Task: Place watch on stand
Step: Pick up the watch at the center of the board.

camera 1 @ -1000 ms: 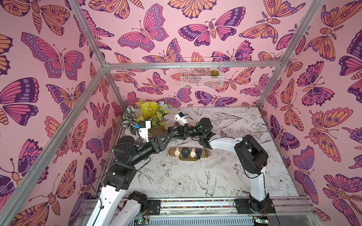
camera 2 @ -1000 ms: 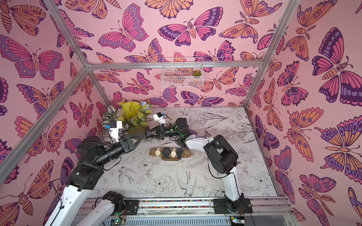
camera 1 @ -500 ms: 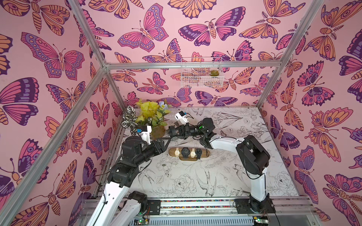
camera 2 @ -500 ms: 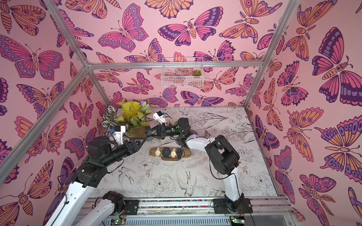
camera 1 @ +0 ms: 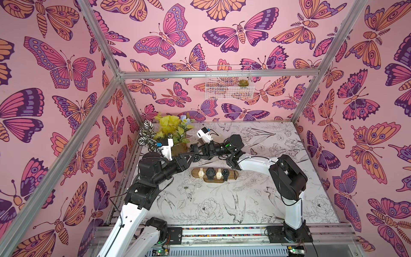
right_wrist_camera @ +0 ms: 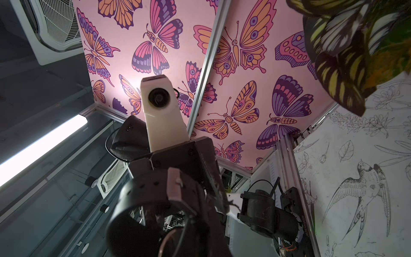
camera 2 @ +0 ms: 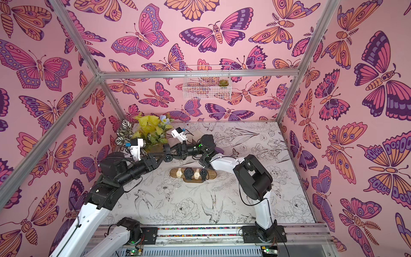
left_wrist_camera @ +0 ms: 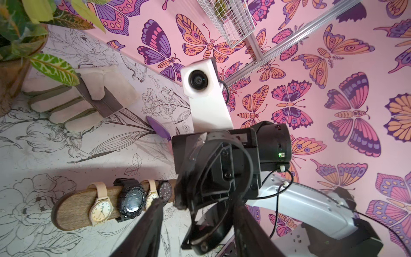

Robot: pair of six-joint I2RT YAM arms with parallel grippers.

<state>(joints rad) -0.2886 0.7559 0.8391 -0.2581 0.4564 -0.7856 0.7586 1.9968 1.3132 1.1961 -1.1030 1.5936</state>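
Observation:
A black watch (camera 1: 196,158) (camera 2: 168,158) hangs in the air behind the stand, between my two grippers. My right gripper (camera 1: 200,154) (right_wrist_camera: 184,224) is shut on its strap (right_wrist_camera: 142,193). My left gripper (camera 1: 190,158) (left_wrist_camera: 199,202) faces it, with its jaws apart on either side of the strap loop (left_wrist_camera: 219,136). Floor shows between one finger (left_wrist_camera: 153,222) and the watch. The stand (camera 1: 232,174) (camera 2: 212,174) (left_wrist_camera: 73,213) is a brown wooden bar lying on the table, and it carries several watches.
A potted plant (camera 1: 172,131) stands in the back left corner, close behind the grippers. A padded glove (left_wrist_camera: 73,98) and a small purple piece (left_wrist_camera: 159,126) lie behind the stand. A white wire basket (camera 1: 229,82) hangs on the back wall.
The left arm's elbow has shifted right and its gripper has closed in on the watch. The right arm has barely moved and still holds the watch.

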